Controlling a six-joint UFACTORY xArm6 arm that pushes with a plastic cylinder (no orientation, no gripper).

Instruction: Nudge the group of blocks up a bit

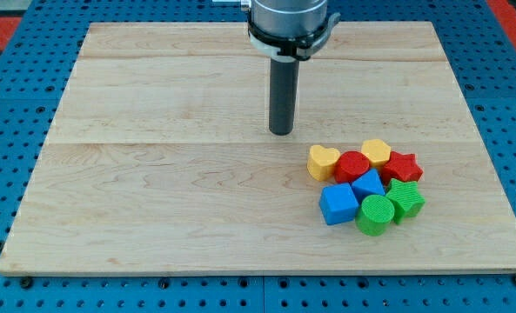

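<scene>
A tight group of blocks lies at the view's lower right on the wooden board (153,174). It holds a yellow heart (323,162), a red round block (351,166), a yellow hexagon (376,152), a red star (403,167), a blue block (368,184), a blue cube (338,204), a green cylinder (376,214) and a green star (405,199). My tip (281,132) rests on the board up and to the left of the group, apart from the yellow heart.
The board lies on a blue perforated table (14,130). The arm's grey and black body (285,22) hangs over the board's top edge.
</scene>
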